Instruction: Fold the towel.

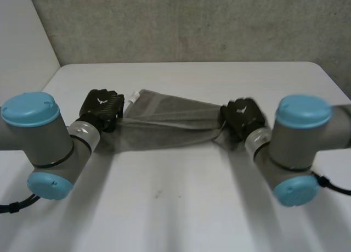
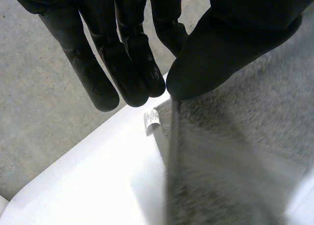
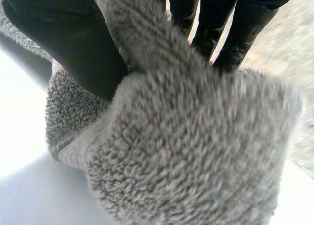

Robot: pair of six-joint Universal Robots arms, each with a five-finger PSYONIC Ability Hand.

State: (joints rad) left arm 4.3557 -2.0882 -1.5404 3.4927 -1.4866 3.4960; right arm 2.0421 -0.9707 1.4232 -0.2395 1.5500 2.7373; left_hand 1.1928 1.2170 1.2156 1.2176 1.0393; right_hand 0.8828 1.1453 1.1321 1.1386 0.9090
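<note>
Blue-capped arms (image 1: 41,136) nearest me: my left hand (image 1: 101,109) and right hand (image 1: 241,116) each pinch one end of the soft, floppy towel (image 1: 170,123), best gripped at corners.

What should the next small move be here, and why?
Probably lower both hands together to lay the towel flat on the table. The left hand pinches the end by the label, the right hand grips the other, bunched end, and the towel hangs stretched between them.
</note>
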